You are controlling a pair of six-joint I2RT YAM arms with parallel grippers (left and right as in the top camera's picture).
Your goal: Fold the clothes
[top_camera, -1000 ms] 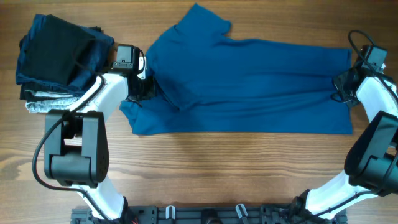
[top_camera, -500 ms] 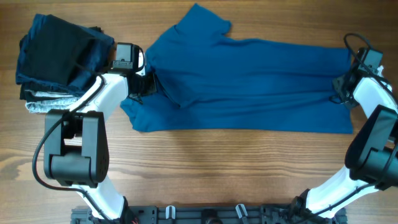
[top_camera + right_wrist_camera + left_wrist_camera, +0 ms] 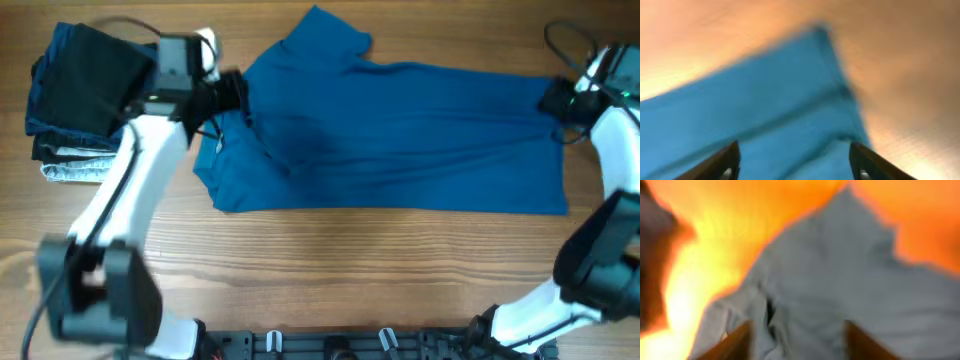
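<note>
Plain wooden table [image 3: 350, 270], grain running left to right, with a pile of dark folded garments [image 3: 85, 80] parked in the far left corner. The blue polo shirt [image 3: 400, 140] is laid out lengthwise across the far half of the table, collar end to the left, hem end to the right, one sleeve poking out toward the far edge. The left gripper [image 3: 235, 95] sits right at the collar end, over the shirt's upper left edge and just beside the dark pile. Its wrist cam is super blurry, but you can see both fingers [image 3: 735, 342] spread well apart with rumpled fabric lying beyond and between them, nothing pinched. Can't tell if the tips actually touch the cloth. The right gripper [image 3: 550, 102] is at the opposite end, at the shirt's far right corner by the hem. Its own view is smeared too, but its fingers [image 3: 867, 162] are clearly wide apart and empty, with the blue fabric and its corner lying out in front of them on bare wood.
</note>
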